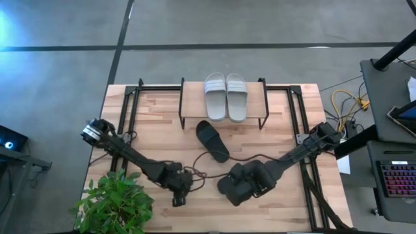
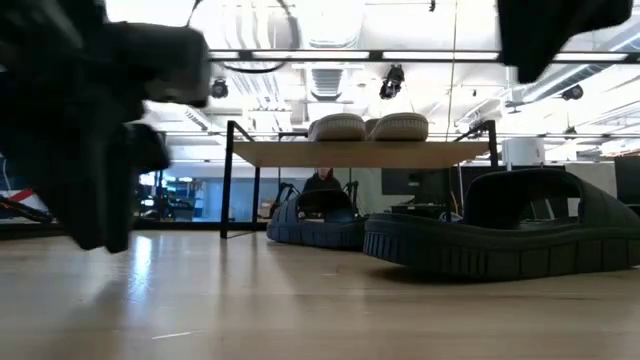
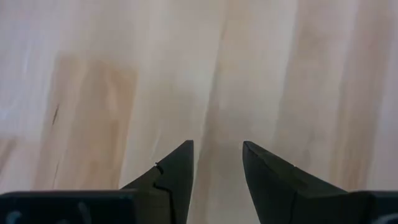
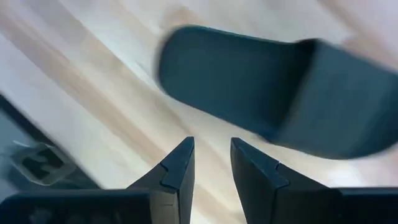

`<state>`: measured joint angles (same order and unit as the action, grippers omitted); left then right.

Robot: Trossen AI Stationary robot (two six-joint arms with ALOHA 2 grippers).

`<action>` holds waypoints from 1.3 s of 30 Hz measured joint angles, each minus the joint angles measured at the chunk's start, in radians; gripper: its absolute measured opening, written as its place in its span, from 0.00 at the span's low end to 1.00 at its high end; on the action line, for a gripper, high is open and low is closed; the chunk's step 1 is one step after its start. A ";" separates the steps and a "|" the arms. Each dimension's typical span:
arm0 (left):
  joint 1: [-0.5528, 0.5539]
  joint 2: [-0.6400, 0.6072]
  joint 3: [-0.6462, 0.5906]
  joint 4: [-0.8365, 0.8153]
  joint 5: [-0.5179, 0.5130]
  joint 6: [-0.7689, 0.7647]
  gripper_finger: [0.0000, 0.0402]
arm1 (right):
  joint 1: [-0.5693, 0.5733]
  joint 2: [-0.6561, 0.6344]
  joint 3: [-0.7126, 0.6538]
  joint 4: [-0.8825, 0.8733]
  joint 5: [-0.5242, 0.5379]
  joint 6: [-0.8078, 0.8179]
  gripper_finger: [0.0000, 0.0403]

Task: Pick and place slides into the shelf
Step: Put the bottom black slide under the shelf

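Our right gripper (image 4: pixel 211 163) hangs part-open and empty just above the near black slide (image 4: pixel 273 87) — its long axis crosswise ahead. Left gripper (image 3: pixel 217 167), also part-open, holds nothing, farther off.

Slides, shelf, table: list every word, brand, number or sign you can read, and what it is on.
None can be read.
Grey slides: no marking shows.
Black slides: no brand or size shows.
Shelf and table: bare wood.
Keyboard at the edge: keys too small to read.
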<state>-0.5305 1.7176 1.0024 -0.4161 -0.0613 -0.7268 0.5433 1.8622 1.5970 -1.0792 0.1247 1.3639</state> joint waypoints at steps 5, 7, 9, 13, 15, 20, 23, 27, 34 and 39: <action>-0.103 -0.070 -0.046 0.015 -0.054 -0.053 0.31 | 0.018 0.004 0.079 -0.065 0.008 -0.522 0.24; -0.142 -0.100 -0.061 0.015 -0.062 -0.074 0.31 | 0.028 0.004 0.107 -0.075 0.007 -0.783 0.24; -0.169 -0.130 -0.073 0.006 -0.085 -0.161 0.31 | 0.025 0.004 0.131 -0.112 0.002 -0.846 0.24; -0.215 -0.189 -0.097 0.009 -0.193 -0.396 0.31 | -0.048 0.005 0.124 -0.171 0.008 -0.533 0.24; -0.234 -0.209 -0.110 0.013 -0.255 -0.497 0.31 | -0.072 0.007 0.101 -0.162 0.007 -0.330 0.24; -0.251 -0.247 -0.142 0.014 -0.375 -0.672 0.31 | -0.048 0.005 0.045 0.033 0.015 0.016 0.24; -0.248 -0.269 -0.156 0.016 -0.417 -0.731 0.31 | -0.030 -0.005 0.017 0.141 0.057 0.085 0.24; -0.243 -0.302 -0.189 0.015 -0.420 -0.790 0.31 | -0.017 -0.008 0.009 -0.083 0.068 0.042 0.24; -0.243 -0.341 -0.231 -0.140 -0.336 -0.842 0.31 | -0.009 -0.001 0.018 -0.424 0.166 -0.071 0.24; -0.244 -0.363 -0.232 -0.419 -0.265 -0.870 0.31 | -0.020 -0.001 0.045 -0.428 0.128 -0.023 0.24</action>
<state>-0.7746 1.3542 0.7708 -0.8347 -0.3264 -1.5965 0.5236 1.8614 1.6418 -1.5075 0.2529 1.3407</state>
